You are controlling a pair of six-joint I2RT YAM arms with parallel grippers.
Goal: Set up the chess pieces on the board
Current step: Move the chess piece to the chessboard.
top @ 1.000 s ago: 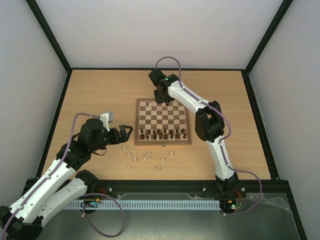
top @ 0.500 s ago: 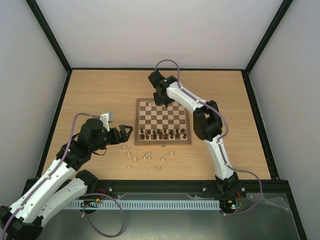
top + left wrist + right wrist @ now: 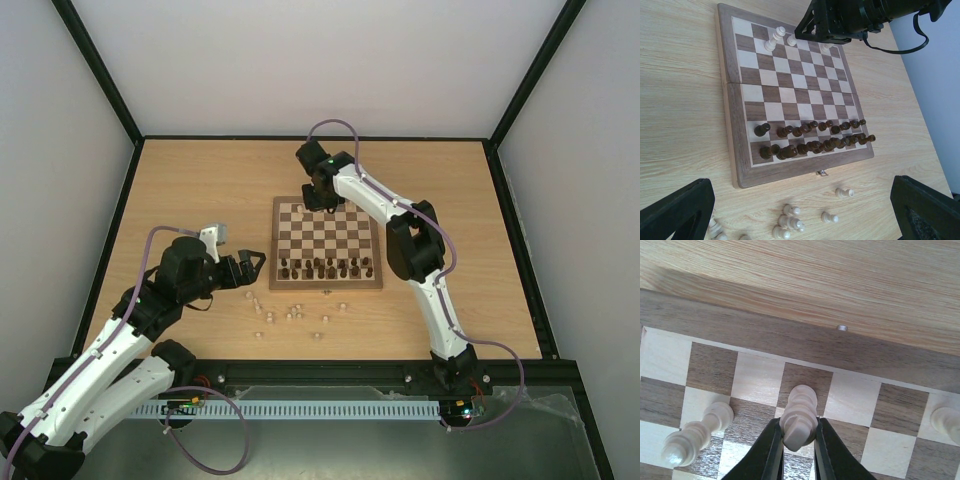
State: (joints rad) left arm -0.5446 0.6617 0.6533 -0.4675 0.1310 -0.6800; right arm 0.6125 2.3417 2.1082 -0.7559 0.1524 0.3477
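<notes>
Several cream chess pieces (image 3: 290, 315) lie loose on the worktop (image 3: 200, 190) beside the board (image 3: 326, 243), seen from above. Left wrist: the left claw (image 3: 802, 192) gapes wide, empty, near them. Right wrist: the right claw (image 3: 797, 440) pinches a cream piece (image 3: 798, 415) at the board's far row, likely for placing.

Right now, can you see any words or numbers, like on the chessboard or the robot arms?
None: no word, number or label can be read in any view. The board has plain squares and a plain border, no letters or numbers. The pale piece in the right fingers is unmarked. The arms carry no readable label.
</notes>
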